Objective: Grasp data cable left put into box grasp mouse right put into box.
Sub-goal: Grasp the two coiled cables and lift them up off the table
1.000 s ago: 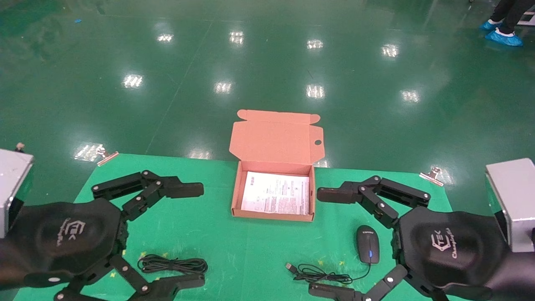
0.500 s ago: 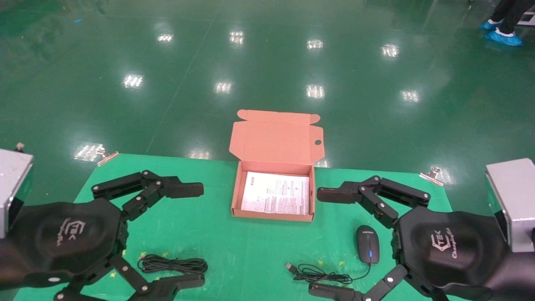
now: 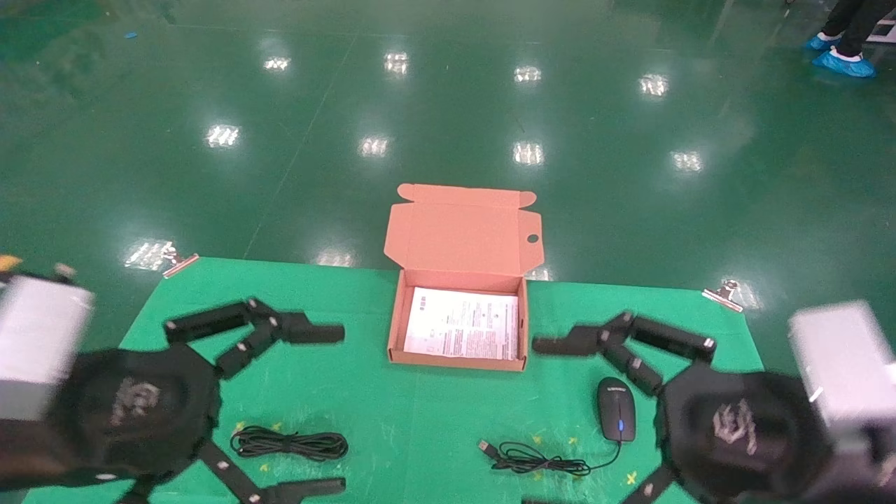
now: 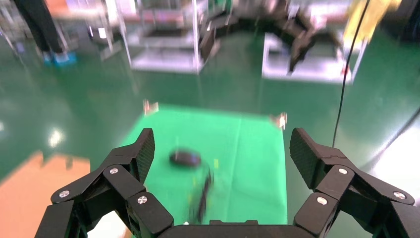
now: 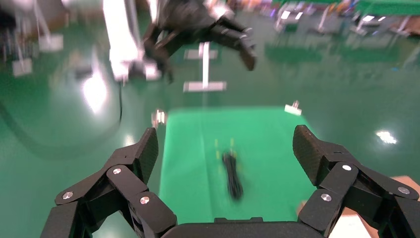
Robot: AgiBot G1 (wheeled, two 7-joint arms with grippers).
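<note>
Cable (image 3: 289,444) coiled near surface's front edge, left of centre; bare mat all round. Left claw (image 3: 308,406) spread wide, hovering over it, not touching. Mouse (image 3: 616,418) near front right, cord (image 3: 539,462) trailing leftward with plug (image 3: 487,448) at end. Right claw (image 3: 560,420) spread wide high above mat. Box (image 3: 458,360) at back centre, lid (image 3: 462,234) up, sheet (image 3: 462,332) inside. Surface (image 3: 420,413) bare between cable, mouse, box. Clips (image 3: 724,292) at back corners.
</note>
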